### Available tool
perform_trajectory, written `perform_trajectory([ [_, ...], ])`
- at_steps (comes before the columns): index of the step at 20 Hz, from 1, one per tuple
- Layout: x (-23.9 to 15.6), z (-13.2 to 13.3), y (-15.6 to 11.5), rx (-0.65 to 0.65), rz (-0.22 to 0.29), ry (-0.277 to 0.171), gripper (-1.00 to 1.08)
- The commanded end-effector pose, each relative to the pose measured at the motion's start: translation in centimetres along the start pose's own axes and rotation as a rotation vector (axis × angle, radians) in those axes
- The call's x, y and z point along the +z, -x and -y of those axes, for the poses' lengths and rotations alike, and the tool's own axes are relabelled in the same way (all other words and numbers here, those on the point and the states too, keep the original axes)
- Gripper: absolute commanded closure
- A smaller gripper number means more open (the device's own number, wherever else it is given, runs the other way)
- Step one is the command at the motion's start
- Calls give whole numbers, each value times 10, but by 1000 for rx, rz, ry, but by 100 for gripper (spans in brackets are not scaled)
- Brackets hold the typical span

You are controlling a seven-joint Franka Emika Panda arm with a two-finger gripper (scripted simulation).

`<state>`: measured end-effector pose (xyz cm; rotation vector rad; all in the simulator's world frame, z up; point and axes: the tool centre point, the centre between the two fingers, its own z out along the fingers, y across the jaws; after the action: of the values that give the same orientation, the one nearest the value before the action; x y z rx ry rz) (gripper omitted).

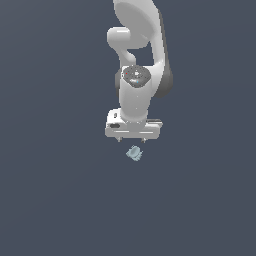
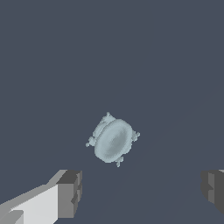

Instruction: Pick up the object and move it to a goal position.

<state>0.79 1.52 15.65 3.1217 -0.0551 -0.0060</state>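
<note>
The object [image 1: 134, 153] is a tiny pale blue-grey lumpy rounded item lying on the dark grey floor. It also shows in the wrist view [image 2: 113, 140] as an oval with small knobs around its edge. My white gripper [image 1: 131, 140] hangs just above and behind it, pointing down. In the wrist view the gripper [image 2: 142, 190] is open, its two dark fingertips [image 2: 70, 192] wide apart, and nothing is between them. The object lies ahead of the gap, not between the fingers.
The white arm [image 1: 137, 65] rises from the gripper toward the top of the exterior view. The dark grey floor [image 1: 50, 190] spreads all around with no other objects in view.
</note>
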Motion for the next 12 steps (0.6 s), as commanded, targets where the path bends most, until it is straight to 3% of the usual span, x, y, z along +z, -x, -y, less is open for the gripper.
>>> perform_trajectory([
  [1, 4, 1, 0, 38, 0, -2, -92],
  [12, 34, 10, -3, 305, 2, -15, -92],
])
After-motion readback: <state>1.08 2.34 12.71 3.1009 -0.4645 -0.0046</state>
